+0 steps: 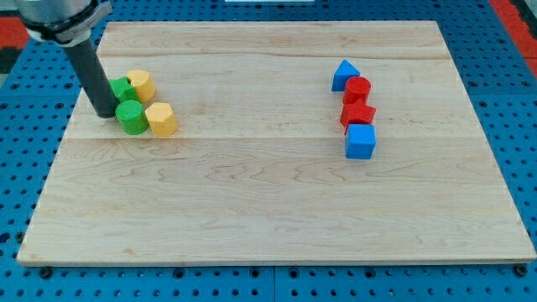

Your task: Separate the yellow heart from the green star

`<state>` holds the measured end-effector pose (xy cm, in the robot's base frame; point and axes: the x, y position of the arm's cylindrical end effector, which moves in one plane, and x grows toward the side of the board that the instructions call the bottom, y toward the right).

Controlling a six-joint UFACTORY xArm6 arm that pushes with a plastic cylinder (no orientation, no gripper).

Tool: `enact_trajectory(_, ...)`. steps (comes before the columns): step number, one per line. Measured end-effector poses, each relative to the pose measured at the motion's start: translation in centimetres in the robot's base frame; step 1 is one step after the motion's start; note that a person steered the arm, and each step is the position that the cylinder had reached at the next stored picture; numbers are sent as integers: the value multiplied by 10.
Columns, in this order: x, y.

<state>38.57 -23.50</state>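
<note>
My tip point(105, 113) touches the green star point(120, 89), beside the yellow heart point(140, 85) on the surface point(268, 210). No claw shows, so its state can't be told.

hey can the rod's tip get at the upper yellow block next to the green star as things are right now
Probably not directly. My tip sits at the view's left of the cluster, against the green star, which lies between it and the yellow heart. The green cylinder is close too. Going round by the view's top looks free.
</note>
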Motion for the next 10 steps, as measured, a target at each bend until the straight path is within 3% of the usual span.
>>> enact_trajectory(3, -72, 73)
enact_trajectory(6, -101, 255)
enact_trajectory(8, -106, 329)
enact_trajectory(9, -133, 296)
enact_trajectory(10, -153, 304)
